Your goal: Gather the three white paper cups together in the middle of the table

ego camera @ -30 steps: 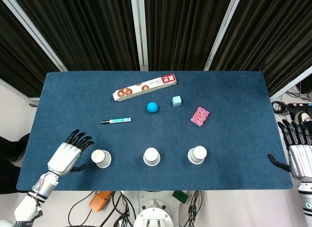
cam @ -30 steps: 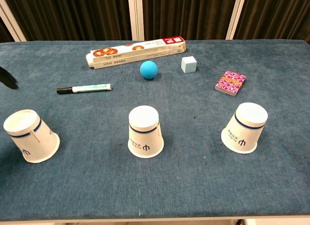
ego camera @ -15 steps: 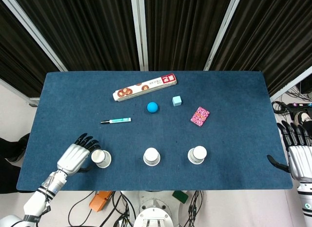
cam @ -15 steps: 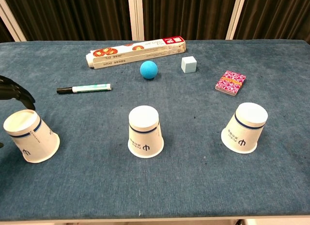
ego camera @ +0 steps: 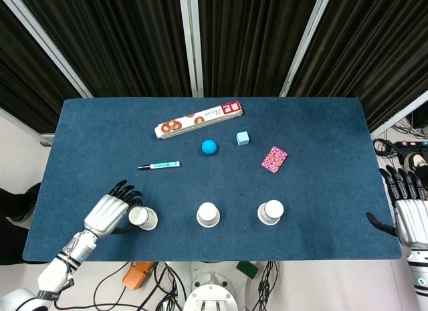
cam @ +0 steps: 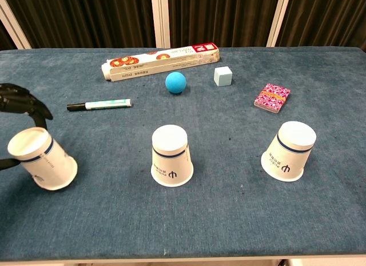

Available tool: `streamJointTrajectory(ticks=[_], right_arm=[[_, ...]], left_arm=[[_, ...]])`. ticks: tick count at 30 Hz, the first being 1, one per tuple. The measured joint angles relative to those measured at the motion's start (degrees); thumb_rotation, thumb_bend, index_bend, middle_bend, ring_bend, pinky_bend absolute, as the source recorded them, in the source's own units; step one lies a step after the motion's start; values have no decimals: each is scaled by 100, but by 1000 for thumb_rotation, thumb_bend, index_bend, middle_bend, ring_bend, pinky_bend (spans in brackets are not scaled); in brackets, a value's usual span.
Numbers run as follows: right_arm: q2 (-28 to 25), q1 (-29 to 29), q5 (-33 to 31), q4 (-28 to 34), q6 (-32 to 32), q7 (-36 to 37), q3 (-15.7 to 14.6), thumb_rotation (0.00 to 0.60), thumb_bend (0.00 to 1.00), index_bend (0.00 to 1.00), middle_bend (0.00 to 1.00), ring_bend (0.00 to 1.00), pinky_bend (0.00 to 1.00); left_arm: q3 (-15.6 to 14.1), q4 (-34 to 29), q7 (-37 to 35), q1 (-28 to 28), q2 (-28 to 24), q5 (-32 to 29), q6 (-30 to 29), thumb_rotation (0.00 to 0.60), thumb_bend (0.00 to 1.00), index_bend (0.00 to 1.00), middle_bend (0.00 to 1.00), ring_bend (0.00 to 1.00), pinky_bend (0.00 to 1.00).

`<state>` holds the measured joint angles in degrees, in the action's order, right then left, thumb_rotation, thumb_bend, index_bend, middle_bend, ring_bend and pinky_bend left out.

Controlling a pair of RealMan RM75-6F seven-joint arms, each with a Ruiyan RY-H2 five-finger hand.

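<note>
Left robot hand [cam: 20, 106] touches the tilted left cup [cam: 41, 158].

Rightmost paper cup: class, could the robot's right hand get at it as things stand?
Probably yes. The right hand hangs open off the table's right edge, and only bare blue cloth lies between it and the rightmost cup; whether the arm stretches that far is unclear.

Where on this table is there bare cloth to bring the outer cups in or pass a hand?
Bare cloth lies between the left cup, middle cup and right cup, and along the right edge near the right hand. The crowded band is behind: marker, box, ball, cube, card pack.
</note>
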<state>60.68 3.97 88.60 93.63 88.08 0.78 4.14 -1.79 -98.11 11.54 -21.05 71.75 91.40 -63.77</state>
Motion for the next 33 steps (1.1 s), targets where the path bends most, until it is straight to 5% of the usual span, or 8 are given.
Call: streamJointTrajectory(ticks=[17, 33], right_arm=[[-4, -73, -33, -115, 45, 158, -21, 600, 290, 0, 97, 0, 55], [35, -123, -99, -246, 34, 288, -26, 600, 290, 0, 97, 0, 55]], left_arm=[[468, -244, 788, -837, 619, -473, 778, 600, 341, 447, 224, 135, 0], [554, -228, 1395, -1282, 983, -1095, 1076, 600, 311, 403, 224, 134, 0]])
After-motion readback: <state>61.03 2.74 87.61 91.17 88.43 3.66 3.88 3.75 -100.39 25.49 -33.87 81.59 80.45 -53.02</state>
